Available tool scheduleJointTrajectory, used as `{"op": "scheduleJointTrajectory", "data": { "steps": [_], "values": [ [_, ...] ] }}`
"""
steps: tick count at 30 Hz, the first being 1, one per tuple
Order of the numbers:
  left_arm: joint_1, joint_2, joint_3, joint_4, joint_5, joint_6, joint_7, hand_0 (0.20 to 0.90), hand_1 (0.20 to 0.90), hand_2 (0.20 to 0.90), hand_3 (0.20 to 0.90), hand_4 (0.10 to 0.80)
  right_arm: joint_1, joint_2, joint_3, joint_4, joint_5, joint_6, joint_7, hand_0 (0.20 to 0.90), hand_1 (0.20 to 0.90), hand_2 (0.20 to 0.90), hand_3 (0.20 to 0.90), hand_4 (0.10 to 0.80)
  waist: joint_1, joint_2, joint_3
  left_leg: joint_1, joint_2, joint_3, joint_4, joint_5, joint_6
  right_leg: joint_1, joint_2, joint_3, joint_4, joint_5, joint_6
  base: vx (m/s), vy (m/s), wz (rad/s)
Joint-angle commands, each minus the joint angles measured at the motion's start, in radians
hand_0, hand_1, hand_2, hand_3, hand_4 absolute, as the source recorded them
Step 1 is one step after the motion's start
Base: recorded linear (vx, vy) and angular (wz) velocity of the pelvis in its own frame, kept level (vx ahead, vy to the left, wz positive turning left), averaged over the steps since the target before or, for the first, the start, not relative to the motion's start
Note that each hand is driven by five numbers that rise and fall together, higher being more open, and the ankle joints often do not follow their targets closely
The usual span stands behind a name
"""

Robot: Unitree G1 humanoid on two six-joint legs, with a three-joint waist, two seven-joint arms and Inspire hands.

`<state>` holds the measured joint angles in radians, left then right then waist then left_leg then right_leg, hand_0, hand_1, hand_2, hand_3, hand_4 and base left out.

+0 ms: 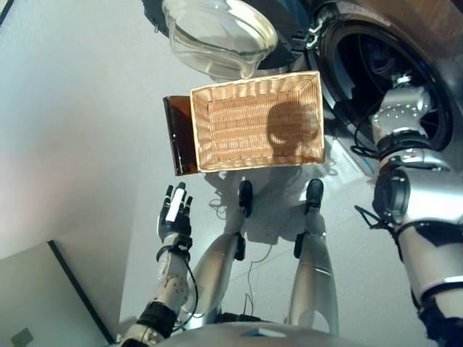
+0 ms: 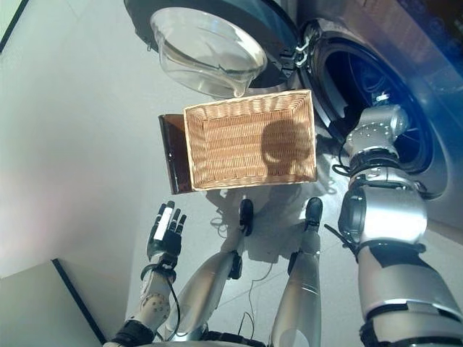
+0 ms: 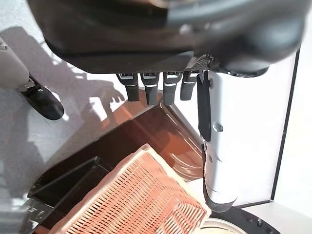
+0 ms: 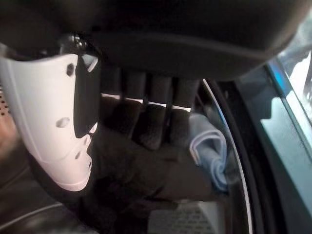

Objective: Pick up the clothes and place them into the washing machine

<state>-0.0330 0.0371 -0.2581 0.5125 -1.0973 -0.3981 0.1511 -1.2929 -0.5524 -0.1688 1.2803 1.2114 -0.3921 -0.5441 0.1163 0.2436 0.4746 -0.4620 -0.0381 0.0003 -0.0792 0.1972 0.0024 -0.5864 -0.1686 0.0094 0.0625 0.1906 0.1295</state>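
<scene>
Robot's right arm reaches into the washing machine (image 2: 405, 108), upper right of frame.
Right hand (image 4: 146, 122), fingers curled on dark clothes (image 4: 146, 180) inside the drum; wicker basket (image 1: 257, 123), centre, empty. Left hand (image 1: 173, 210) relaxed, lower left. Next, probably: release, withdraw.

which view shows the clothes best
The right wrist view: past the right hand, inside the washing machine drum, a dark garment and a folded light blue cloth show. Both eye views show only the dark drum opening and the empty basket. The left wrist view shows no clothes.
</scene>
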Motion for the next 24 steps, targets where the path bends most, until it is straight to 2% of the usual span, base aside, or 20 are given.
{"op": "scheduleJointTrajectory", "data": {
  "steps": [1,6,11,12,13,14,24],
  "values": [
    [0.028,0.053,-0.052,-0.054,0.008,-0.049,-0.015,0.9,0.9,0.9,0.9,0.8,-0.198,-0.194,0.135,-0.046,-0.006,-0.085,0.027,0.2,0.2,0.2,0.2,0.3,0.011,0.093,-0.025,0.008,-0.001,0.007,-0.008,-0.046,-0.099,0.007,-0.037,0.027,0.051,-0.122,0.018,0.0,0.0,0.0],
    [0.033,0.056,-0.069,-0.06,0.015,-0.046,-0.017,0.9,0.9,0.9,0.9,0.8,-0.227,-0.238,0.156,-0.047,0.004,-0.097,0.015,0.2,0.2,0.2,0.2,0.3,0.015,0.107,-0.025,0.0,-0.005,0.002,-0.008,-0.041,-0.102,-0.003,-0.04,0.031,0.062,-0.127,0.02,0.0,0.007,0.03],
    [0.029,0.055,-0.069,-0.065,0.019,-0.049,-0.018,0.9,0.9,0.9,0.9,0.8,-0.225,-0.246,0.161,-0.048,-0.011,-0.093,0.012,0.2,0.2,0.2,0.2,0.3,0.018,0.112,-0.026,-0.007,-0.007,0.001,-0.008,-0.038,-0.103,-0.01,-0.04,0.031,0.065,-0.129,0.02,-0.006,0.002,0.05],
    [0.027,0.056,-0.069,-0.064,0.019,-0.05,-0.019,0.9,0.9,0.9,0.9,0.8,-0.226,-0.247,0.166,-0.038,-0.016,-0.086,0.012,0.359,0.359,0.359,0.359,0.414,0.018,0.114,-0.026,-0.008,-0.008,0.001,-0.008,-0.037,-0.102,-0.013,-0.04,0.03,0.067,-0.128,0.019,-0.006,0.003,0.04],
    [0.027,0.056,-0.069,-0.064,0.019,-0.051,-0.019,0.9,0.9,0.9,0.9,0.8,-0.226,-0.248,0.167,-0.037,-0.016,-0.086,0.013,0.458,0.458,0.458,0.458,0.484,0.018,0.114,-0.026,-0.009,-0.008,0.001,-0.008,-0.037,-0.102,-0.013,-0.04,0.031,0.068,-0.128,0.019,0.0,0.0,0.0],
    [0.025,0.055,-0.068,-0.063,0.018,-0.051,-0.019,0.9,0.9,0.9,0.9,0.8,-0.223,-0.246,0.163,-0.033,-0.011,-0.085,0.017,0.9,0.9,0.9,0.9,0.8,0.018,0.115,-0.025,-0.009,-0.008,0.0,-0.008,-0.037,-0.102,-0.015,-0.039,0.031,0.069,-0.129,0.019,0.0,0.0,0.0],
    [0.028,0.058,-0.053,-0.063,0.015,-0.051,-0.02,0.9,0.9,0.9,0.9,0.8,-0.224,-0.229,0.174,-0.021,-0.02,-0.065,0.023,0.9,0.9,0.9,0.9,0.8,0.02,0.114,-0.028,-0.008,-0.011,0.002,-0.008,-0.036,-0.099,-0.015,-0.039,0.036,0.068,-0.127,0.017,0.0,0.0,0.0]
  ]
}}
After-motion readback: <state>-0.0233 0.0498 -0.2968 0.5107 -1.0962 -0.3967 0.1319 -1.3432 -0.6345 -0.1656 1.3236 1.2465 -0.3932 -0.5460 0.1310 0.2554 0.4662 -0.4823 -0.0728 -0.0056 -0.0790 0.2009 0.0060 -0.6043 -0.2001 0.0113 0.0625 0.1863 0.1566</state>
